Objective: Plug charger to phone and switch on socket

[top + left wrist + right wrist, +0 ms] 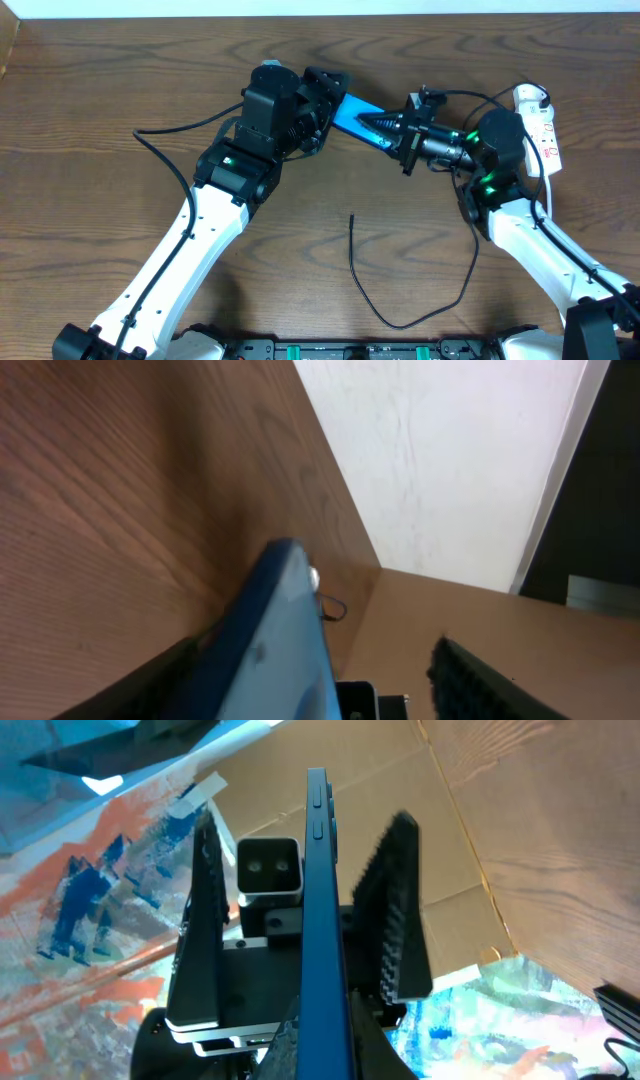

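Note:
The phone is held above the table between both arms, its blue side showing. My right gripper is shut on its right end; in the right wrist view the phone stands edge-on between my right gripper jaws. My left gripper straddles the other end, open. In the left wrist view the phone lies against the left finger, with a gap to the other finger. The charger lies loose on the table, its tip pointing up. The socket lies at the far right.
The charger cable loops along the table's front and runs up behind my right arm. My left arm crosses the left half of the table. A thicker black robot cable arcs at the left.

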You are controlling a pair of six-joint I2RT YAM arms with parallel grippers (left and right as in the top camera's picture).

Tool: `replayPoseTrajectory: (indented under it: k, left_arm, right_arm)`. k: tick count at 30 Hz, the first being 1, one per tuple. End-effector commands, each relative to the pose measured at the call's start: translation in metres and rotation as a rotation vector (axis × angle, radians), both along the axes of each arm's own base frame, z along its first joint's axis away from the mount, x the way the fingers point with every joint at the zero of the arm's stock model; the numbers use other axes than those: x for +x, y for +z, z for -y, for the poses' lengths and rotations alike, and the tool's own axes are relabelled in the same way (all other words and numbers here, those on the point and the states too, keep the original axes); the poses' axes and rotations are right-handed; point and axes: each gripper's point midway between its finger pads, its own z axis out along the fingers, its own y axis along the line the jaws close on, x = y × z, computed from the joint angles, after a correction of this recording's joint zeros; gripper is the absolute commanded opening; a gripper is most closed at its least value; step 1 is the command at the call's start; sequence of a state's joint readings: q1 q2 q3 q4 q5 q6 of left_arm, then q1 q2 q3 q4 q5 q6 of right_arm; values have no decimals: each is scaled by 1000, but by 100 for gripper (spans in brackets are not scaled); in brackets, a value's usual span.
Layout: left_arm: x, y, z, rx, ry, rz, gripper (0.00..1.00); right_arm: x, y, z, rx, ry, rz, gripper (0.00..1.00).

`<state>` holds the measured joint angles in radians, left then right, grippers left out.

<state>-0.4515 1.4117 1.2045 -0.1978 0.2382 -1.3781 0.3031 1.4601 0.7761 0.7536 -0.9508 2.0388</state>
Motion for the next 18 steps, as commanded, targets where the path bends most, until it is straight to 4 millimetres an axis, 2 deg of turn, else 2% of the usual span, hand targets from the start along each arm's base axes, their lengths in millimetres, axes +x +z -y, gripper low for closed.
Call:
replayPoseTrajectory:
  k: [1, 4, 10, 14, 18]
  left_arm:
    - [0, 6, 0, -2, -10, 20, 59]
    - [0, 6, 0, -2, -10, 20, 47]
    - [0, 6, 0, -2, -10, 20, 37]
    - [-1, 6, -1, 0, -9, 17, 24]
    - [0, 6, -1, 0, -8, 17, 25]
  right_arm:
    - [-6, 12, -7, 15, 26, 24, 1]
    - [-7, 12, -7, 15, 27, 24, 1]
    - [-6, 12, -7, 15, 26, 25, 1]
    - [-6, 12, -7, 16, 25, 26, 1]
    - [-6, 12, -7, 16, 25, 28, 1]
